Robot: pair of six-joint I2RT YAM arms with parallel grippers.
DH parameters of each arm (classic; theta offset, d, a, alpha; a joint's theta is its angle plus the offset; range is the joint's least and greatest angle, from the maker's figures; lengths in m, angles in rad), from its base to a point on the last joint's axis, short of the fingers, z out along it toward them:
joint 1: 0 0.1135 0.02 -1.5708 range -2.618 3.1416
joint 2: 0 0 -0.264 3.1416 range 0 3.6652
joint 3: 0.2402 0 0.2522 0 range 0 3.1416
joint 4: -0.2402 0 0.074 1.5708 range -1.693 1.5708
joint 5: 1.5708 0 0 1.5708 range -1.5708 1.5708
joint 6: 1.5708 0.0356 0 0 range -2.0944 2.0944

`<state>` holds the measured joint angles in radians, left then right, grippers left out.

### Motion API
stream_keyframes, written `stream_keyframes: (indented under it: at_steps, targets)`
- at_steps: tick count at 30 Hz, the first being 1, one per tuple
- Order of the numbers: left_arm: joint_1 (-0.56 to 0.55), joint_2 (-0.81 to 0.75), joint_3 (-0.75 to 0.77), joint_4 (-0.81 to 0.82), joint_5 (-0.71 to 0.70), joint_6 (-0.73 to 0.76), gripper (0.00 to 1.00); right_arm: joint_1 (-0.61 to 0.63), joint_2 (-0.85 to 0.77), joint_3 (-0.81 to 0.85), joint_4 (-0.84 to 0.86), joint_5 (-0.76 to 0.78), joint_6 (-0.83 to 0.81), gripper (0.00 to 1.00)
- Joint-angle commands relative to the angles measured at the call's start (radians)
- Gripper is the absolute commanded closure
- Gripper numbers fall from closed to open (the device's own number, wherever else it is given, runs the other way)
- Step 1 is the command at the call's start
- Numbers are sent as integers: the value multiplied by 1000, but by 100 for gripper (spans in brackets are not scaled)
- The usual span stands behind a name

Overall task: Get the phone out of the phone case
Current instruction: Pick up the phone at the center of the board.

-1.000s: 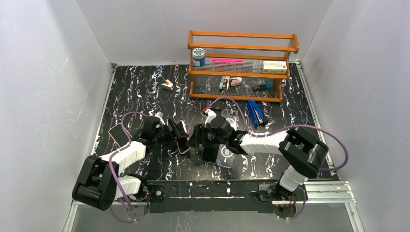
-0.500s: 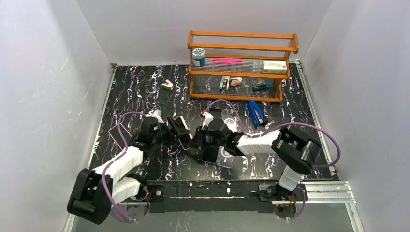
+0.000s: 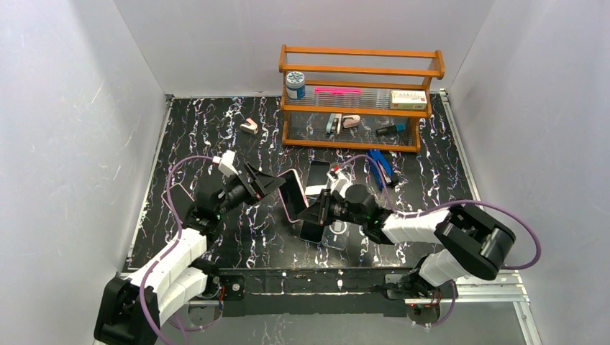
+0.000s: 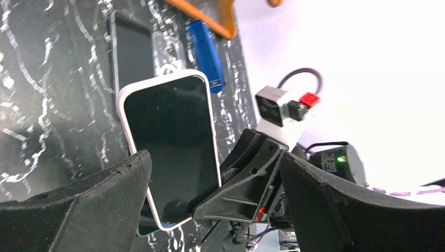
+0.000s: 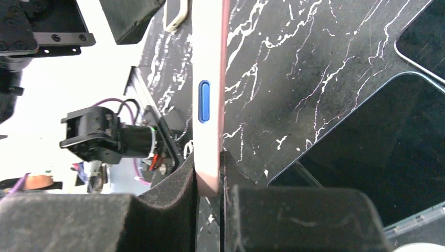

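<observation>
The phone point(image 3: 291, 195), dark-screened and seated in its pink phone case point(image 4: 122, 113), stands on edge above the table's middle. My right gripper point(image 3: 314, 210) is shut on its lower corner. In the right wrist view the case point(image 5: 210, 94) shows edge-on with a blue side button, pinched between my right gripper's point(image 5: 210, 190) two pads. My left gripper point(image 3: 260, 183) hangs just left of the phone, open. In the left wrist view its fingers point(image 4: 78, 205) spread wide on either side of the screen point(image 4: 168, 147) without touching it.
A wooden rack point(image 3: 360, 108) with small items stands at the back. A blue stapler point(image 3: 380, 169) and a black phone point(image 3: 316, 176) lie in front of it. Another phone point(image 3: 309, 231) and a clear case point(image 3: 337, 236) lie under my right gripper. A pink-white item point(image 3: 249, 126) lies far left.
My left gripper has opened, let go of the cased phone and drawn back left. My right gripper has shut on the phone and carried it slightly right, turned more upright.
</observation>
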<state>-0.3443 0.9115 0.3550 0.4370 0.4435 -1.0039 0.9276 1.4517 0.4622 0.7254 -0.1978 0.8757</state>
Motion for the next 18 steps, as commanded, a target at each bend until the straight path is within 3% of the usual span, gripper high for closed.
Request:
stream_keyframes:
  at_steps: [1, 9, 18]
  targets:
    - [2, -61, -27, 166, 23, -25, 11, -41, -100, -69, 378, -86, 114, 99]
    - [2, -38, -17, 274, 78, -72, 13, -90, -159, -147, 638, -172, 232, 99]
    - [-5, 2, 44, 334, 185, -105, 20, -95, -101, -105, 754, -287, 286, 99]
